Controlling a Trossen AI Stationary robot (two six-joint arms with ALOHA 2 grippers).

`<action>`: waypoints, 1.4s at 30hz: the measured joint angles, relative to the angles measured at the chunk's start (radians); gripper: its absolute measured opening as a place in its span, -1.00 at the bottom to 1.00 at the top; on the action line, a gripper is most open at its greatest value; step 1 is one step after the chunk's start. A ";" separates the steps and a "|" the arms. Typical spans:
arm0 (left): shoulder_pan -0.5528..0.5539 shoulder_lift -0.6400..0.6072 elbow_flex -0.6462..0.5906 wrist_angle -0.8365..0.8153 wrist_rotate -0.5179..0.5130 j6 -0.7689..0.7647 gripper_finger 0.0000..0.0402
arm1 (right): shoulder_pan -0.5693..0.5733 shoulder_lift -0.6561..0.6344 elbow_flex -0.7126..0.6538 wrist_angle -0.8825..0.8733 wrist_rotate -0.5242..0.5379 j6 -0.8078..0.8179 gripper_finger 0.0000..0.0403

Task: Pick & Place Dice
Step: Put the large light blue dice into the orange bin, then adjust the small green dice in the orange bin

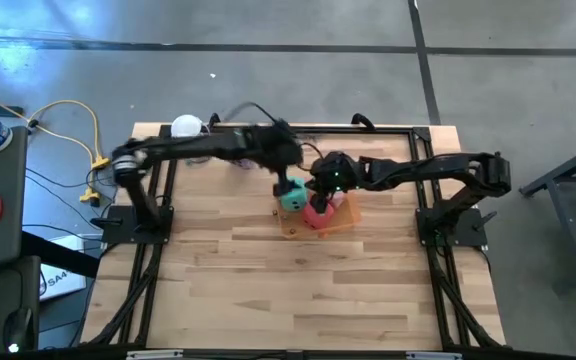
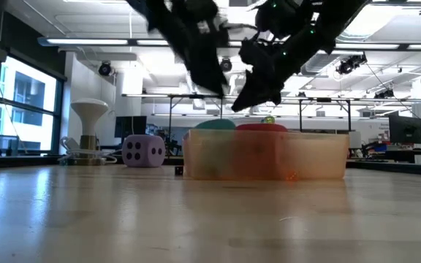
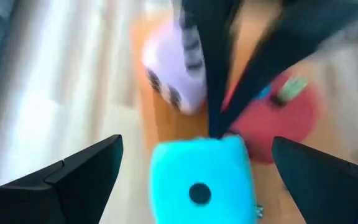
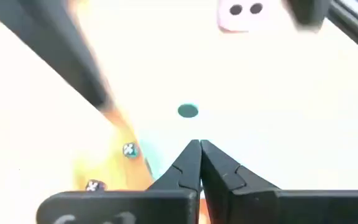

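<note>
left gripper point(image 1: 286, 172): hangs over the tray's far-left end with fingers spread wide and nothing between them; looks to me like it's either lining up on the teal die or just done with it, can't say which

right gripper point(image 1: 330, 183): moving above the tray too, fingertips pinched together on nothing

orange tray point(image 2: 309, 162): translucent, shallow, straight-walled; sits mid-table so both arms can reach it; you can see blurry colour through the wall

teal die point(image 3: 202, 180): soft-looking cube, rounded corners, one dark pip facing the left wrist camera; sits in the tray right under the open fingers

red die point(image 1: 317, 213): in the tray beside the teal one, seemingly touching

pink die point(image 1: 336, 201): a pale bit at the tray's far side, mostly hidden by the right arm

purple die point(image 2: 144, 150): pale lilac, plush, dark pips; on the bare wood outside the tray, near its left end; my guess is it's the one left to go in

cup point(image 2: 88, 132): white domed top, back by the far-left corner; well clear of the action

table point(image 1: 298, 290): light wooden slats, smooth
</note>
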State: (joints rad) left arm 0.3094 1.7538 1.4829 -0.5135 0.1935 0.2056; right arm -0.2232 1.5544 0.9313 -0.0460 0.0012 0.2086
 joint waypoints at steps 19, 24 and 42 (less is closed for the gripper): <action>0.065 -0.294 0.003 -0.655 -0.091 -0.133 0.99 | 0.105 -0.356 0.010 -0.374 0.161 0.014 -0.99; 0.070 -0.296 -0.001 -0.752 -0.069 -0.104 0.99 | 0.142 -0.384 0.010 -0.413 0.229 0.049 -0.99; 0.081 -0.291 -0.006 -0.807 -0.066 -0.109 0.99 | 0.175 -0.386 0.010 -0.547 0.023 0.121 -0.69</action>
State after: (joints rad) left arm 0.3907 1.4631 1.4769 -1.3205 0.1280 0.0966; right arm -0.0486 1.1687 0.9417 -0.5934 0.0242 0.3296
